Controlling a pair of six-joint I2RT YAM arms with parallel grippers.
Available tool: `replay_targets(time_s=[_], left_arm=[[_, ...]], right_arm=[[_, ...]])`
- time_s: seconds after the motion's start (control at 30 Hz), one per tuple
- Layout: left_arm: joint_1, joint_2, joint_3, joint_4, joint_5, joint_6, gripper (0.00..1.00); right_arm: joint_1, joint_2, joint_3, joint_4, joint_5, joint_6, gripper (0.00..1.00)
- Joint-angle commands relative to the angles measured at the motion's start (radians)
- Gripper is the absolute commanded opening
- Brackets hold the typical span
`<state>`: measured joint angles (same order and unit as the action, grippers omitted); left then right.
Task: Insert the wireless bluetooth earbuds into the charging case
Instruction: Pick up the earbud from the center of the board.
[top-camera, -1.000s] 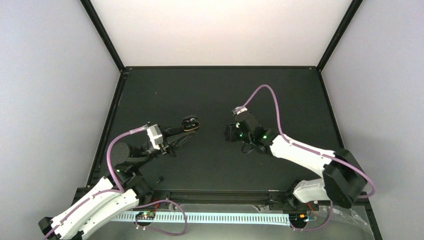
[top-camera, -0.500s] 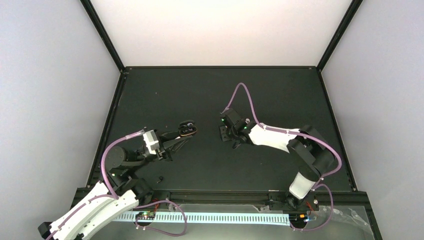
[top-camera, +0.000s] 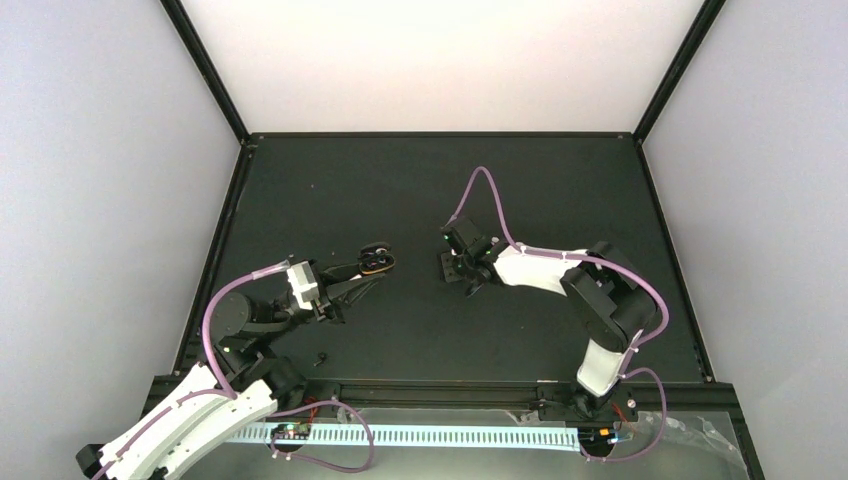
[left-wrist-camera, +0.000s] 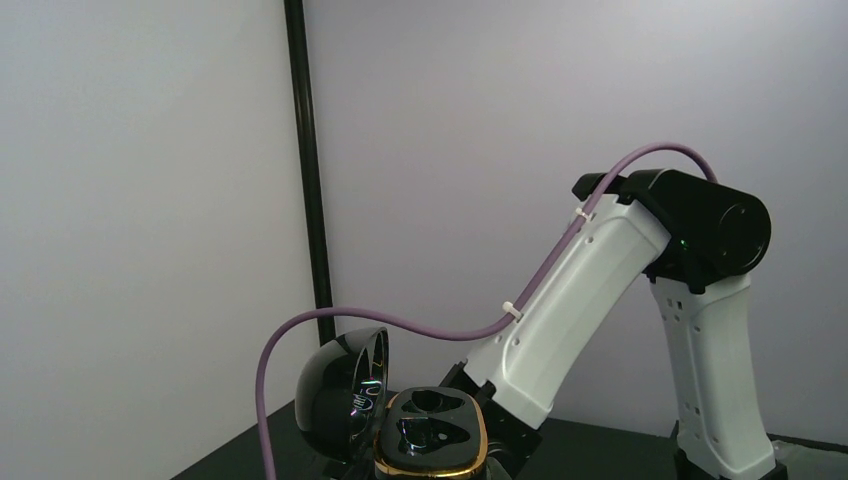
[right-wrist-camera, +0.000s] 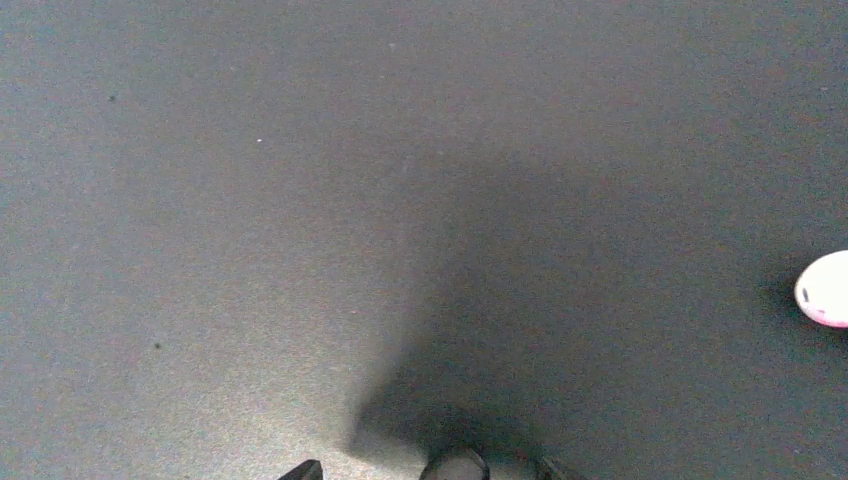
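A glossy black charging case (left-wrist-camera: 430, 440) with a gold rim fills the bottom of the left wrist view. Its lid (left-wrist-camera: 343, 398) stands open to the left, and two dark hollows show in its top. In the top view my left gripper (top-camera: 366, 270) is shut on the charging case (top-camera: 377, 260), left of centre. My right gripper (top-camera: 453, 268) hovers over the mat just right of it, its tips (right-wrist-camera: 305, 470) apart. A small white bud (right-wrist-camera: 825, 290) lies at the right edge of the right wrist view. A round grey thing (right-wrist-camera: 455, 466) between the tips is too cropped to identify.
A tiny dark bud-like thing (top-camera: 320, 357) lies on the black mat (top-camera: 420, 180) near the front rail, in front of my left arm. Black frame posts and pale walls close in the mat. My right arm's white forearm (left-wrist-camera: 575, 300) rises just behind the case.
My right arm has folded its elbow inward and its gripper has shifted left towards the case. My left gripper has drawn the case slightly nearer.
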<state>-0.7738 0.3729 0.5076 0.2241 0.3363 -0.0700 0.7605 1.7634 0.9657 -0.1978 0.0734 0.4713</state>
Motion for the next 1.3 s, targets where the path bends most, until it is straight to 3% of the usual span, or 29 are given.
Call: replay_targets(time_s=[0.0,0.43,0.63,0.8,1.27], left_arm=[[0.001,-0.012,0.006,-0.008,0.013,0.013,0.02],[0.001,-0.017,0.008,-0.005,0.021,0.011,0.02],[0.000,-0.019,0.007,-0.004,0.026,0.010,0.02],[0.000,-0.022,0.008,-0.004,0.027,0.010,0.02],[0.001,-0.033,0.008,-0.007,0.026,0.013,0.02]], right_arm=[[-0.003,0.012,-0.010,0.004,-0.083,0.018,0.53],[0.029,-0.050,-0.012,-0.095,-0.101,0.050,0.38],[0.029,-0.045,0.045,-0.181,-0.028,0.019,0.45],[0.029,-0.022,0.047,-0.172,-0.066,-0.003,0.48],[0.067,0.096,0.183,-0.329,-0.011,-0.073,0.44]])
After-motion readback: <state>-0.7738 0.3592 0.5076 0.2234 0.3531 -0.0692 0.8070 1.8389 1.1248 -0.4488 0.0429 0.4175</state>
